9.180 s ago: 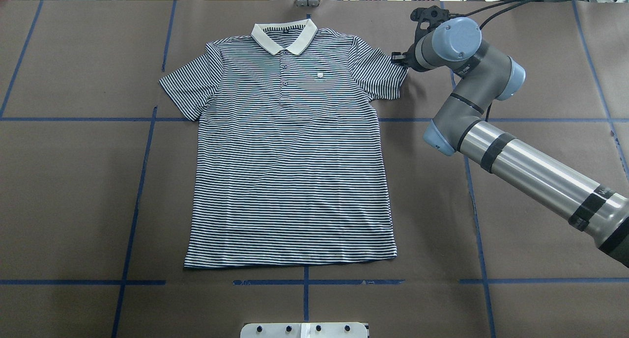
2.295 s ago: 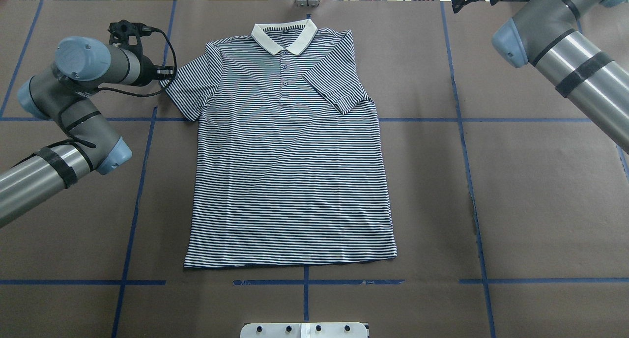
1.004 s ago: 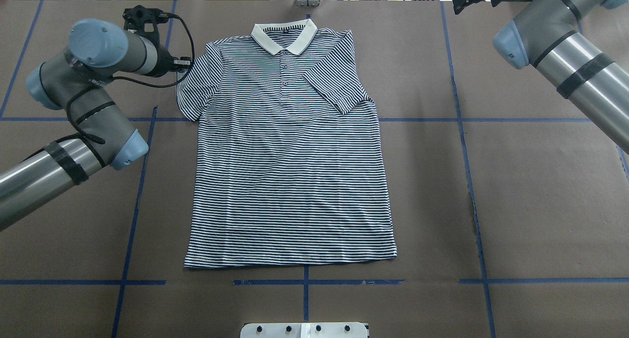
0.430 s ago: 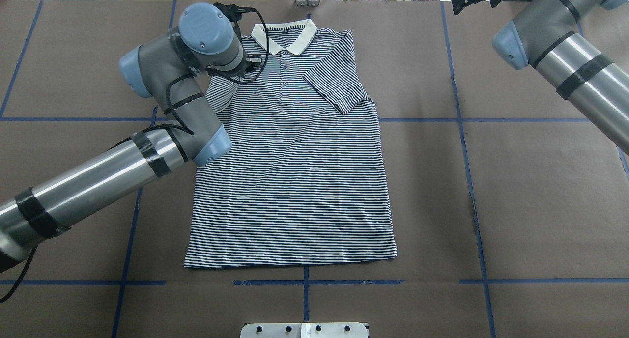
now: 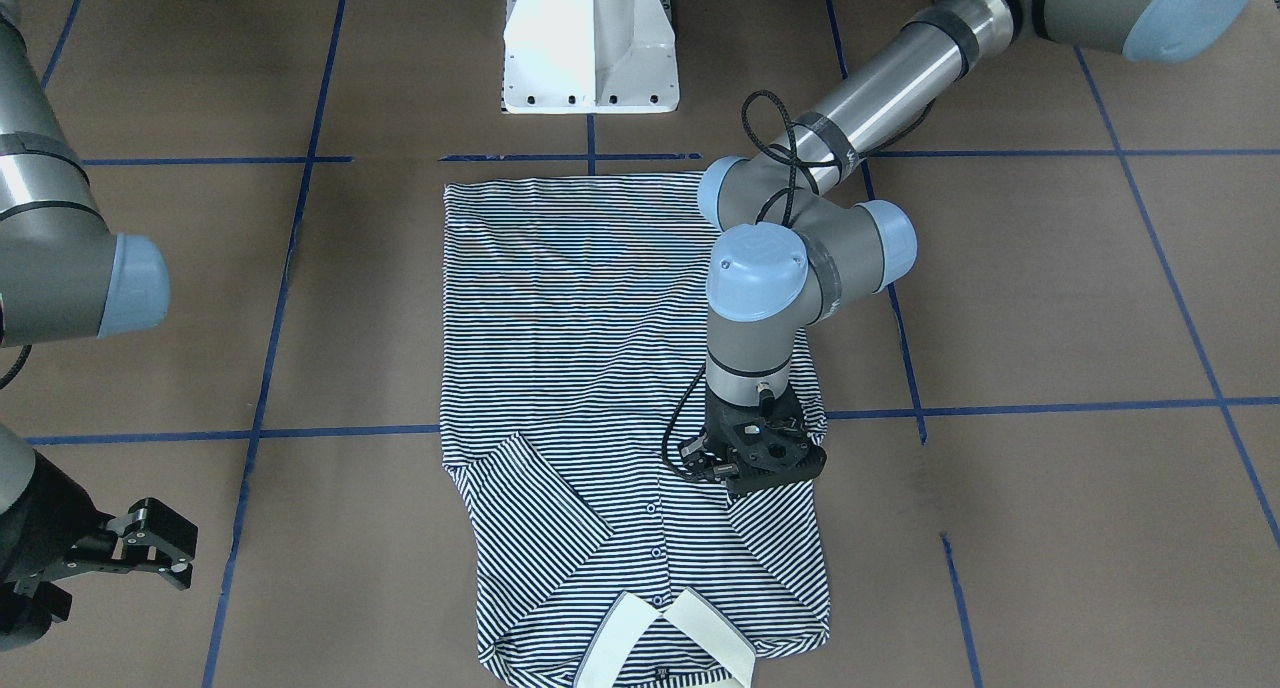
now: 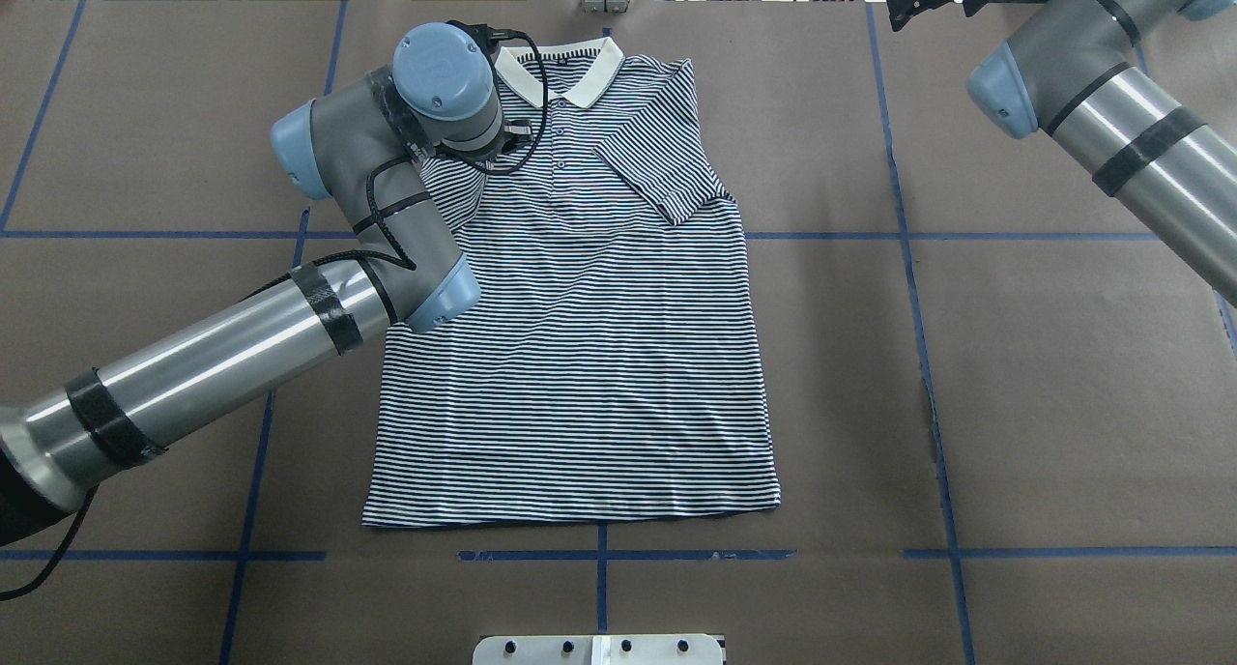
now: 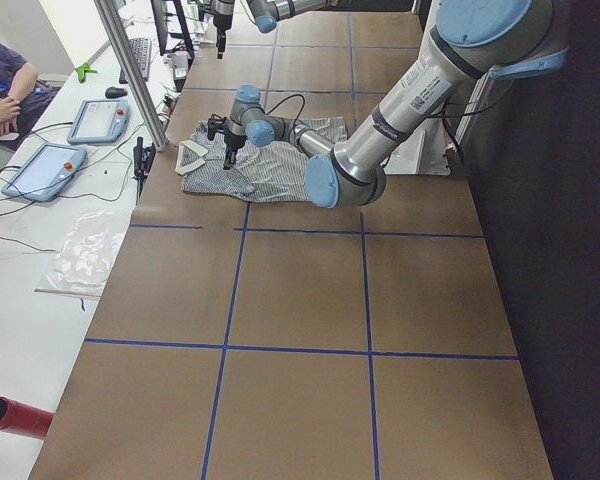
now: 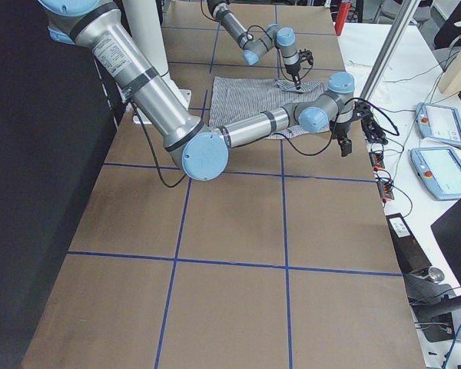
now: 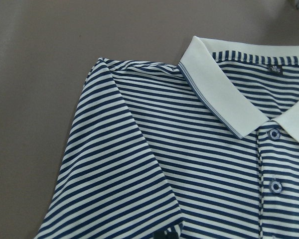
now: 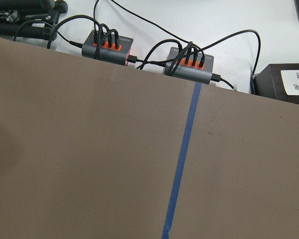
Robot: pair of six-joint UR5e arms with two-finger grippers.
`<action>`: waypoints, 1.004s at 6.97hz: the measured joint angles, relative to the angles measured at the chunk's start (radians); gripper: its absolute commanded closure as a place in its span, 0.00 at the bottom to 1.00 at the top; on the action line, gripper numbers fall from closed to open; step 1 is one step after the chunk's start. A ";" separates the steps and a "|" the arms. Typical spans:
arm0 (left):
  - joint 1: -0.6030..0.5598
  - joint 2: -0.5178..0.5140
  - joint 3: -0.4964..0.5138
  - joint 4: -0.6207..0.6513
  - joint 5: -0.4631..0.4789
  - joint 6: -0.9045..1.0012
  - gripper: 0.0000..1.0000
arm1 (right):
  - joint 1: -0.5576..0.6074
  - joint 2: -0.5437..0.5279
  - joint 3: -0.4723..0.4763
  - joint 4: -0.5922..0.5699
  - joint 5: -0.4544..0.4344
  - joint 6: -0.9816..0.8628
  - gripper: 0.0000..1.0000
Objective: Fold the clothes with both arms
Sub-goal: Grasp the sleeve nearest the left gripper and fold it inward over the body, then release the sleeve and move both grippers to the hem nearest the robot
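Note:
The striped polo shirt [image 6: 580,356] lies flat on the brown table, its cream collar [image 6: 560,71] at the far edge. Its right sleeve [image 6: 662,177] is folded in over the chest. My left gripper [image 6: 512,131] hangs over the chest beside the buttons, shut on the left sleeve [image 6: 454,187], which is turned in over the body. The left wrist view shows that sleeve [image 9: 114,174] lying doubled on the shirt. From the front, the left gripper [image 5: 745,468] points down at a slant. My right gripper [image 5: 160,545] is open and empty, off the shirt at the table's far right corner [image 6: 913,3].
The white pedestal base [image 5: 590,38] stands at the near edge behind the hem. Blue tape lines [image 6: 908,259] cross the brown table cover. Cable hubs [image 10: 189,64] lie just past the far edge. An operators' bench with tablets [image 7: 45,165] runs along that side.
The right sleeve was folded in and the right arm drew back to the far corner. The left gripper took the left sleeve and carried it rightward over the chest.

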 measured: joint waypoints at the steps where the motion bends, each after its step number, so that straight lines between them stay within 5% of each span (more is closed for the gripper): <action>1: 0.000 0.013 -0.029 0.002 -0.002 0.050 0.00 | -0.006 -0.002 0.015 0.000 0.000 0.023 0.00; 4: -0.004 0.194 -0.336 0.013 -0.052 0.134 0.00 | -0.105 -0.083 0.238 -0.009 -0.020 0.307 0.00; 7: 0.014 0.376 -0.619 0.005 -0.116 0.125 0.00 | -0.335 -0.300 0.585 -0.047 -0.179 0.599 0.00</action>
